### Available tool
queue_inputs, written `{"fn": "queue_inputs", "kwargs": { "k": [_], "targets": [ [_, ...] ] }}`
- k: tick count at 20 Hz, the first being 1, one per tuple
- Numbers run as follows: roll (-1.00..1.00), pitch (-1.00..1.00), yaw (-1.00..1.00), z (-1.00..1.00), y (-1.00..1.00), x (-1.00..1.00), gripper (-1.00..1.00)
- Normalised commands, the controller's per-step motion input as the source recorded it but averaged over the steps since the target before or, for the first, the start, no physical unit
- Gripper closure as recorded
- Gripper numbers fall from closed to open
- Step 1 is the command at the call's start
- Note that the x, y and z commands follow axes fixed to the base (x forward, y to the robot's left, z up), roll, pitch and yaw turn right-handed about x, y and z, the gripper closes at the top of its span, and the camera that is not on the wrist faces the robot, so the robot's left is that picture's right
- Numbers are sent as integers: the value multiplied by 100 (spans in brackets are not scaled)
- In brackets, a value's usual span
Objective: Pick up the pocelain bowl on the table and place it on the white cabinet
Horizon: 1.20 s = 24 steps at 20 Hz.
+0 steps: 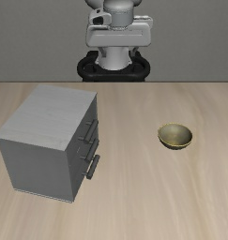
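Observation:
A small olive-tan porcelain bowl (pixel 175 137) sits upright on the wooden table (pixel 144 197), right of centre in the exterior view. The grey-white cabinet (pixel 50 141) with drawer handles on its front stands on the exterior view's left, its flat top (pixel 50 116) bare. The robot's white body (pixel 117 36) rises at the far edge of the table, well behind both. The bowl lies apart from the cabinet, with open tabletop between them.
The cabinet's drawer handles (pixel 90 150) face the exterior view's right, toward the bowl. A black base ring (pixel 114 67) surrounds the robot's foot at the table's far edge. A grey wall stands behind.

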Motion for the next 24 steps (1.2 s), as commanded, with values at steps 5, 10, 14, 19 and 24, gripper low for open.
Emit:
{"fn": "queue_inputs", "kwargs": {
  "k": [5, 10, 14, 19, 24],
  "targets": [
    [0, 0, 0, 0, 100, 0, -100],
    [0, 0, 0, 0, 100, 0, -100],
    [0, 0, 0, 0, 50, 50, -100],
    [0, 0, 0, 0, 0, 100, -100],
    [0, 0, 0, 0, -20, 80, -100]
  ]
}}
